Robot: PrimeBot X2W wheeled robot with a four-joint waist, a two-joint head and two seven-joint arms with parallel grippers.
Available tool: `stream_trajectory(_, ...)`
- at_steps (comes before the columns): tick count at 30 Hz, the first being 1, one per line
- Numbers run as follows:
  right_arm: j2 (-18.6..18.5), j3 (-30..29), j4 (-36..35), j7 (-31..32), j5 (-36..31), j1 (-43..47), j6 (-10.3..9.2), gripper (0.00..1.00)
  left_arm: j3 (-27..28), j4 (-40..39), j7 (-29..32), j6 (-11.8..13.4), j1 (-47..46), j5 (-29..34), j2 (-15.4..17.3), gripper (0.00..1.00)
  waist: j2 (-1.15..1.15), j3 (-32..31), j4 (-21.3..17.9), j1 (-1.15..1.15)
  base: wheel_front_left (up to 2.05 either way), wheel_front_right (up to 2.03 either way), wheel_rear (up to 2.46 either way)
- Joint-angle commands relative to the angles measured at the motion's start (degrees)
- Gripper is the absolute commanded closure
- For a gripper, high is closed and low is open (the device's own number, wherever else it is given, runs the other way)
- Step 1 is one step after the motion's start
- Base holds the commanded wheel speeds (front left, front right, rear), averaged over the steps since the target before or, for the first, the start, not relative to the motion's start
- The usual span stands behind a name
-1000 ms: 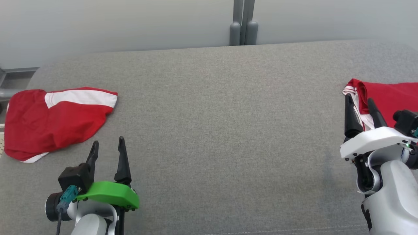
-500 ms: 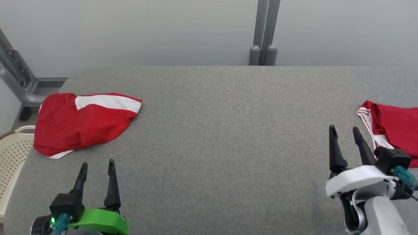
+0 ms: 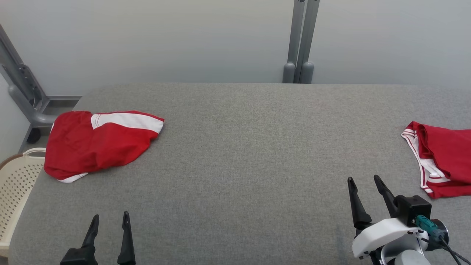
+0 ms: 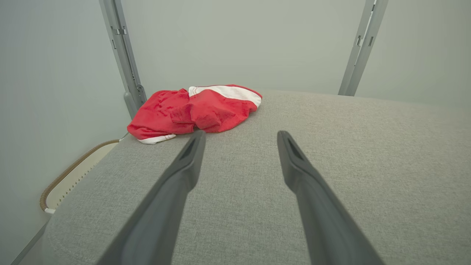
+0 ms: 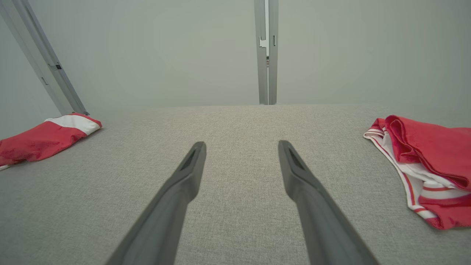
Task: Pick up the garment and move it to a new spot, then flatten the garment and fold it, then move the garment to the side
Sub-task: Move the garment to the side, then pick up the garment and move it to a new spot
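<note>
A crumpled red garment with a white band (image 3: 99, 143) lies at the far left of the grey padded table (image 3: 235, 147). It also appears in the left wrist view (image 4: 195, 110) and the right wrist view (image 5: 40, 140). Another red garment with white trim (image 3: 441, 158) lies folded at the right edge (image 5: 423, 158). My left gripper (image 3: 111, 216) is open near the front edge, well short of the left garment (image 4: 241, 133). My right gripper (image 3: 363, 179) is open and empty, to the left of the right garment and apart from it (image 5: 241, 142).
A cream perforated basket (image 3: 14, 187) stands off the table's left end, its rim seen beside the table (image 4: 70, 176). Grey posts (image 3: 300, 40) rise behind the far edge, and a slanted grey frame (image 3: 22, 95) stands at the back left.
The head view has risen and pulled back, so the wall and basket now show. The right gripper, earlier at the right garment's edge, now stands apart from it. Both grippers stayed open.
</note>
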Motion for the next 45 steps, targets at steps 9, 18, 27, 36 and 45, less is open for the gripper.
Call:
stream_trajectory(9,-0.10,-0.75,2.41,0.71,-3.11,1.37,-0.05,0.00,1.02,2.28,-0.21,-1.25,-0.44,1.47,0.18,0.00,0.00,0.17,0.07,0.01,0.00,0.00,0.00)
stream_trajectory(18,-0.11,-0.62,2.46,0.57,-2.38,1.05,-0.05,0.00,1.70,1.67,-0.21,-1.55,-0.91,2.42,-1.11,0.00,0.00,0.77,-0.07,0.01,0.00,0.00,0.00)
stream_trajectory(27,-0.10,-0.07,2.43,0.68,-1.60,0.77,-0.05,0.00,1.54,2.89,-0.21,-2.22,-1.68,2.29,-1.46,0.00,0.00,0.94,1.20,0.01,0.00,0.00,0.00)
stream_trajectory(36,-0.12,2.96,2.64,0.36,0.21,1.42,-0.05,0.00,2.87,3.54,-0.21,-2.21,-0.97,2.00,-0.78,0.00,0.00,0.98,7.28,0.01,0.00,0.00,0.00)
stream_trajectory(45,-0.10,5.20,3.03,-0.10,1.70,1.72,-0.05,0.00,3.68,3.70,-0.20,-1.85,-0.09,1.63,0.06,0.00,0.00,0.74,15.81,0.01,0.00,0.00,0.00)
